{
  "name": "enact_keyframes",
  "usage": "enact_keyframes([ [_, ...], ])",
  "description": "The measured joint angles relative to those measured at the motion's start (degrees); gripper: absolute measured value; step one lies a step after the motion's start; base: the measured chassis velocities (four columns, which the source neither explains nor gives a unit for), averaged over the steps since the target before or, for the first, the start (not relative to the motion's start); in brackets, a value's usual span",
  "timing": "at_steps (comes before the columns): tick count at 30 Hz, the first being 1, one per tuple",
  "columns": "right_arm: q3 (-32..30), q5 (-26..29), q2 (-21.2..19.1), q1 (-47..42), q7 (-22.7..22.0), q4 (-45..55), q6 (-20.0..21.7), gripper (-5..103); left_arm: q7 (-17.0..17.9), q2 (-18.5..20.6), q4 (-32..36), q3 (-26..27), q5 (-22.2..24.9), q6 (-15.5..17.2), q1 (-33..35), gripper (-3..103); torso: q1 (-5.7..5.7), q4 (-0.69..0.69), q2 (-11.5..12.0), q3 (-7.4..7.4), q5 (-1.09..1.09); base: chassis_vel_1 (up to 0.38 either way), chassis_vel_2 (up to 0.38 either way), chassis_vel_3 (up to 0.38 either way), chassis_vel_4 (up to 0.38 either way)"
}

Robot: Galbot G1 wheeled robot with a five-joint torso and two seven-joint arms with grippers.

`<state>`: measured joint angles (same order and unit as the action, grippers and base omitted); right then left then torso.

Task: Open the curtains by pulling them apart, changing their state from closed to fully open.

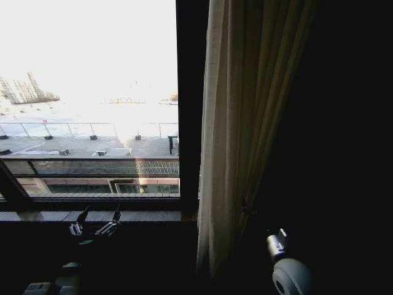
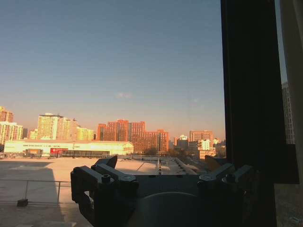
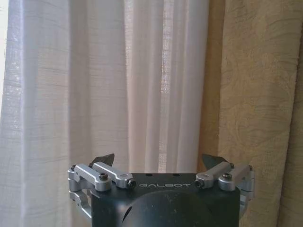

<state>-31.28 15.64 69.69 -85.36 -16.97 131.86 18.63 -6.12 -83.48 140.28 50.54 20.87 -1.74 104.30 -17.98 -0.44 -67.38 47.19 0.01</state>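
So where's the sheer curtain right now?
In the head view the sheer curtain hangs bunched right of the dark window frame, with the right gripper open and facing its pleats.

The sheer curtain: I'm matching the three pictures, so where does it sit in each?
Head view: sheer curtain hangs bunched right of the dark window frame.
Left wrist view: a pale strip past that frame.
Right wrist view: pleats before the open right gripper.
Shared landmark: the window frame.

Daylight through the window point(image 1: 92, 92) glares white (sky blown out), leaving the room's interior nearly black.
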Motion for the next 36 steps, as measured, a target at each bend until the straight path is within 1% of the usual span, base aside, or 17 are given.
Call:
enact_keyframes([
  [4,0.2,-0.1,0.1,0.2,0.1,-0.4,-0.2,100,0.0,0.0,0.0,0.0,0.0,0.0,0.0,100,0.0,0.0,0.0,0.0,0.01,0.076,0.079,-0.073,-0.075],
  [10,0.4,-0.3,0.0,0.7,0.5,-1.0,-0.6,100,0.0,-0.2,-0.1,0.0,-0.1,0.0,0.0,100,0.0,0.0,0.0,0.0,0.0,0.192,0.181,-0.169,-0.174],
  [24,0.4,-0.2,0.1,0.8,1.1,-1.4,-1.4,100,-0.1,-0.3,-0.2,-0.1,-0.4,0.0,-0.1,100,-0.01,0.0,0.0,0.0,-0.01,0.299,0.304,-0.316,-0.303],
  [26,0.5,-0.2,0.2,0.8,1.5,-1.6,-2.2,100,-0.1,-0.3,-0.2,-0.1,-0.4,0.0,-0.1,100,-0.01,0.0,0.0,0.0,0.02,0.349,0.354,-0.361,-0.353],
  [28,0.6,-1.0,0.4,0.9,1.9,-2.0,-3.4,100,-0.1,-0.3,-0.2,-0.1,-0.5,0.1,0.0,100,-0.02,0.0,0.0,0.0,-0.03,0.331,0.326,-0.339,-0.298],
  [30,0.6,-1.5,0.4,1.0,2.1,-2.1,-3.7,100,-0.1,-0.4,-0.2,-0.1,-0.5,0.1,0.0,100,-0.02,0.0,0.0,0.0,-0.03,0.308,0.297,-0.316,-0.264],
  [33,0.4,-1.8,0.4,0.9,2.9,-2.2,-4.0,100,-0.1,-0.3,-0.2,-0.1,-0.5,0.1,0.0,100,-0.02,0.0,0.0,-0.01,-0.05,0.165,0.199,-0.137,-0.175],
  [36,0.2,-1.9,0.4,0.8,3.4,-2.2,-4.0,100,-0.1,-0.3,-0.1,-0.1,-0.5,0.1,0.1,100,-0.01,0.0,0.0,-0.01,-0.05,0.054,0.006,-0.012,-0.091],
])
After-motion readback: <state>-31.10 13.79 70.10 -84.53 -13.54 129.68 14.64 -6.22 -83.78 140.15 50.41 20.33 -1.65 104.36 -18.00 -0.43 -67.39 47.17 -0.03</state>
